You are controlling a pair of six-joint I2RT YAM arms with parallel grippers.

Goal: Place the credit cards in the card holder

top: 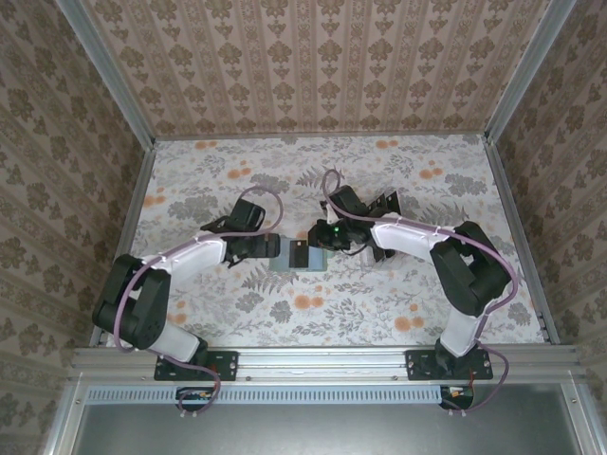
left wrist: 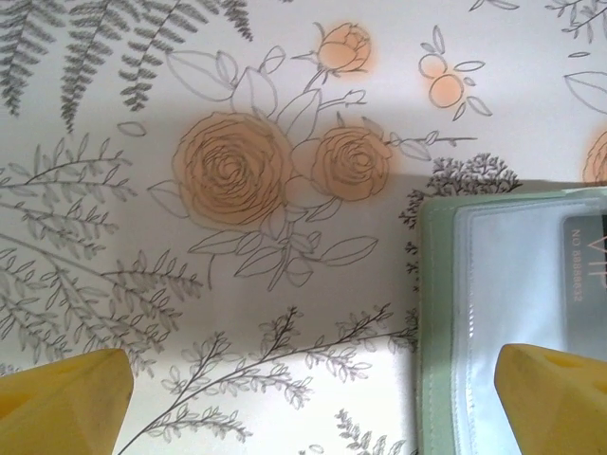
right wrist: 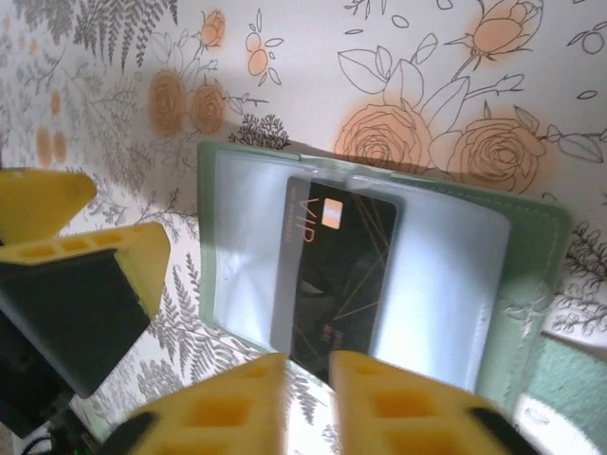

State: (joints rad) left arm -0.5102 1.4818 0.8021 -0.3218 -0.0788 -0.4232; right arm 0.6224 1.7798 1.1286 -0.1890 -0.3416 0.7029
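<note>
Sage-green card holder is lying open, a black credit card sleeved inside; right gripper is sitting nearly closed at the card's edge (grip unclear); left gripper is gaping wide astride the holder's edge.

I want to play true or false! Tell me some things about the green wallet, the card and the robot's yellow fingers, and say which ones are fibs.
1. The card holder is lying open on the table. True.
2. The card on it is red. False: it is black.
3. The left fingers are spread wide apart. True.
4. The right fingers are spread wide apart too. False: they are almost together, right at the near edge of the card.
5. The table is plain white. False: it has flowers and leaves all over it.
</note>
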